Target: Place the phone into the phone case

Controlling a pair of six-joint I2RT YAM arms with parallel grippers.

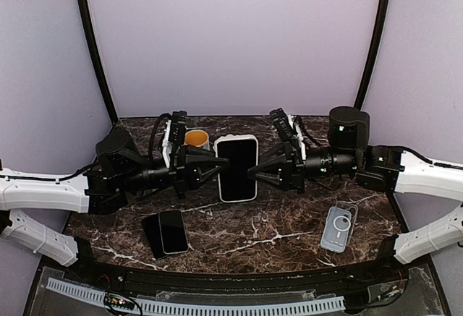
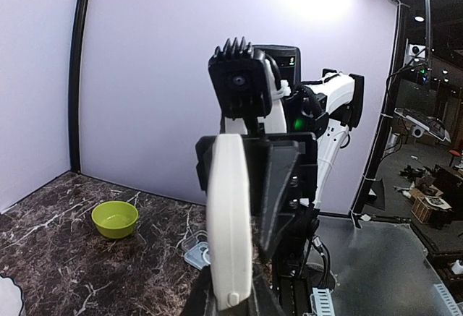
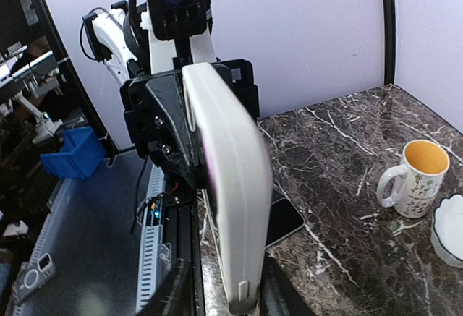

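Note:
A white phone case (image 1: 237, 168) hangs in the air over the middle of the table, held upright between both arms. The dark face of a phone (image 1: 236, 171) fills it and faces the front. My left gripper (image 1: 221, 163) is shut on the case's left edge; the left wrist view has that edge (image 2: 230, 222) rising from between the fingers. My right gripper (image 1: 255, 172) straddles the right edge (image 3: 231, 207). Its jaws stand a little wider than the case, with a gap at one finger.
Two dark phones (image 1: 165, 233) lie side by side at the front left. A clear case (image 1: 338, 228) lies at the front right. A mug (image 1: 197, 139) stands behind the left gripper. A green bowl (image 2: 114, 219) sits near the right-hand wall.

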